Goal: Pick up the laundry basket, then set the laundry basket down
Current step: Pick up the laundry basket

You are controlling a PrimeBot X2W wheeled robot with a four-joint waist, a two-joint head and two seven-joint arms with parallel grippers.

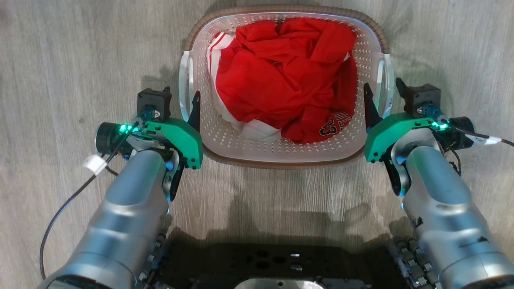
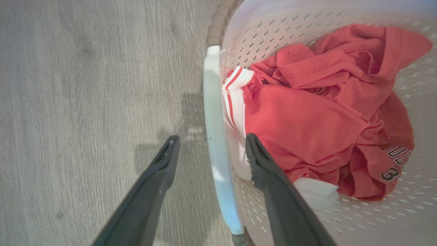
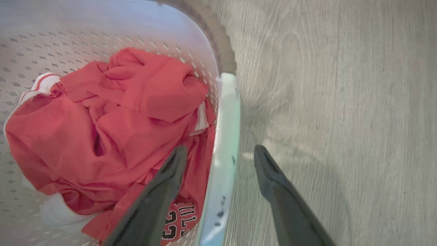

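Laundry basket (image 1: 277, 160) on floor (image 1: 60, 60), red clothes (image 1: 277, 76) in it. I see L gripper (image 2: 211, 143) spread astride L handle (image 2: 214, 112); R gripper (image 3: 220, 152) spread astride R handle (image 3: 226, 112). No pinch.

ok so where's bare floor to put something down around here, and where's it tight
Bare wood floor lies open left of the left end effector and right of the right end effector, plus a strip between the laundry basket and the robot base. Crowded: the basket's inside, full of red clothing, and both handles, each straddled by fingers.

laundry basket (image 1: 281, 148): perforated plastic, woven-look rim | garment (image 1: 273, 76): soft cloth | floor (image 1: 60, 60): matt wood-grain
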